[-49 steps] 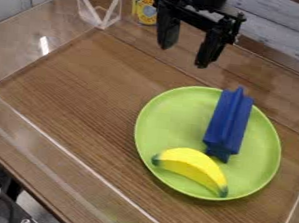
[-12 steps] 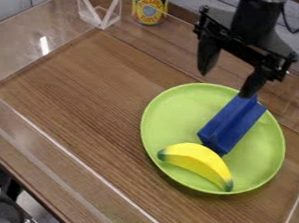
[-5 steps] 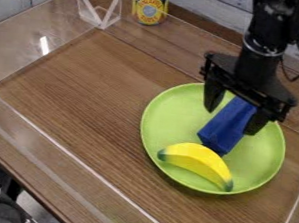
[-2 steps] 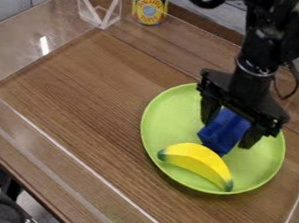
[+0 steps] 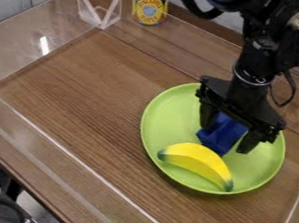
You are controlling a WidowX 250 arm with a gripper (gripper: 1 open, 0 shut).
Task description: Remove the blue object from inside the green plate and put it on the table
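i see my gripper (image 5: 235,130) pointing straight down into the green plate (image 5: 168,114), its fingers spread wide on either side of the blue block (image 5: 221,134) and not closed on it. the block lies inside the plate on the right part of the table (image 5: 88,87), with a yellow banana (image 5: 194,166) just in front of it.

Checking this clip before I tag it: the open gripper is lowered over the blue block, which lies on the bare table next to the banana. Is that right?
Not quite. The camera view shows the blue block lying inside the green plate, not on the bare table. The rest holds: the gripper is open and lowered over it, and the banana lies next to it.
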